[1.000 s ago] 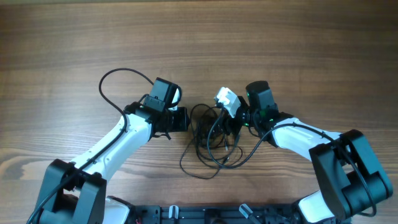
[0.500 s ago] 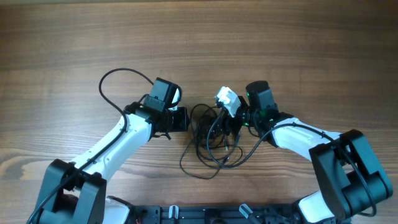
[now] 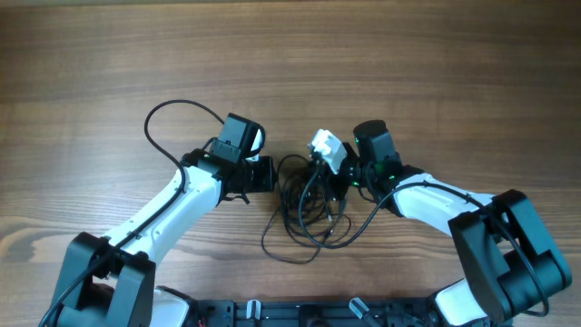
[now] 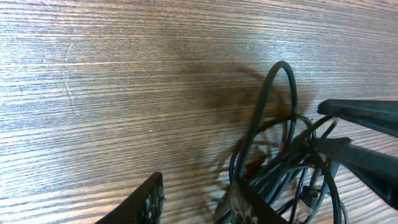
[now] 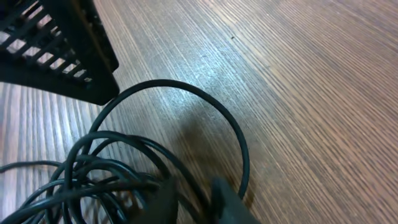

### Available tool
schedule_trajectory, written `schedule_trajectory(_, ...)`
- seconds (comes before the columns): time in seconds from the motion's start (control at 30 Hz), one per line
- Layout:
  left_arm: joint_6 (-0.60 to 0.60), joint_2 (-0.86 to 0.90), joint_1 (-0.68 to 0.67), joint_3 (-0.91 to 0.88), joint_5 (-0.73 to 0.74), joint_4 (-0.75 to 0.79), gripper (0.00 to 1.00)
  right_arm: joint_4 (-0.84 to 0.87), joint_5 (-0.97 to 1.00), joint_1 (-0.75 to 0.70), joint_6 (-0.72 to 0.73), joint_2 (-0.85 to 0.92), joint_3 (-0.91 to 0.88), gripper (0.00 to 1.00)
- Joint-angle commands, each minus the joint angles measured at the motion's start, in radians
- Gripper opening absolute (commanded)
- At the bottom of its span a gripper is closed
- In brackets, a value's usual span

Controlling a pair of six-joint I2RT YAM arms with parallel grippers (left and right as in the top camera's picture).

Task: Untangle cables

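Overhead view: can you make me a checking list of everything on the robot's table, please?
Surface: brown wood-grain table.
Job's things: thin black cables in one tangled heap between the arms, not yet separated.
Clutter: nothing seen.
Grippers: left gripper jaws apart, at the heap's edge; right gripper jaws still part open around some strands.
Cables: thicker arm wire loops off the left arm.
Surroundings: black frame at the near edge.

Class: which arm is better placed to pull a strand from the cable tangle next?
Right, probably. The right gripper sits in the cables, strands running between its fingers. The left gripper stands open at the tangle's edge, holding nothing.
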Motion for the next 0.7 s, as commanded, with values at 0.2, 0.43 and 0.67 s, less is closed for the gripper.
schedule_trajectory(0.2,-0.009,-0.01,0.003,-0.008,0.013,0.003,0.36,0.002,-0.006,0.004,0.007,0.021,0.004,0.59)
schedule_trajectory(0.43,-0.01,-0.01,0.003,-0.008,0.013,0.004,0.36,-0.009,-0.006,0.023,-0.008,0.021,0.004,0.69)
schedule_trajectory(0.67,-0.01,-0.01,0.003,-0.008,0.013,0.006,0.36,-0.01,0.043,0.058,-0.052,0.021,0.004,0.68)
